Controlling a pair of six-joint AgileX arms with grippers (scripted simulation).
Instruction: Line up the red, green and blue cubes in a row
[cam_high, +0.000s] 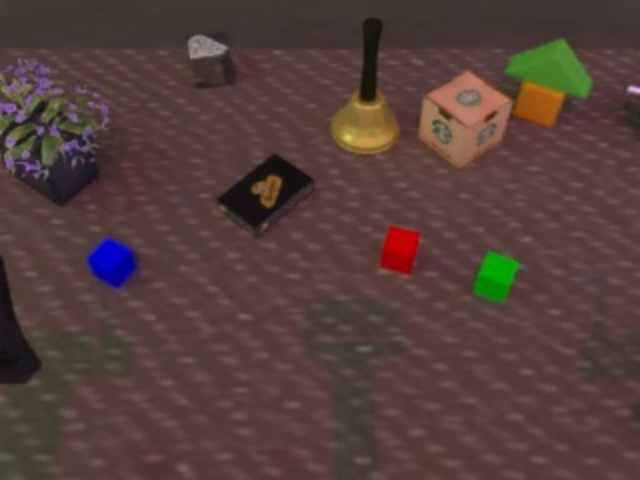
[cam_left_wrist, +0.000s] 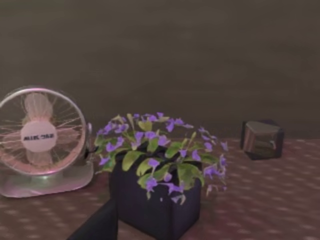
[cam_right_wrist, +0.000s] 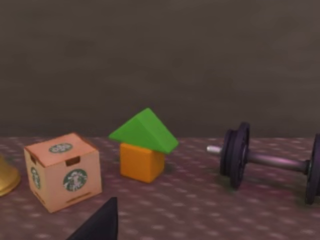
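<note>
Judging from the top view, no row is formed: red cube (cam_high: 400, 249) and green cube (cam_high: 496, 276) sit near each other, blue cube (cam_high: 111, 262) lies well apart at 9 o'clock, nothing is gripped, and finger state of both grippers cannot be told.

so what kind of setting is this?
Looks like a rendered tabletop test scene: a patterned table with the red cube, a brass bell, a desk fan and a dumbbell scattered about.
</note>
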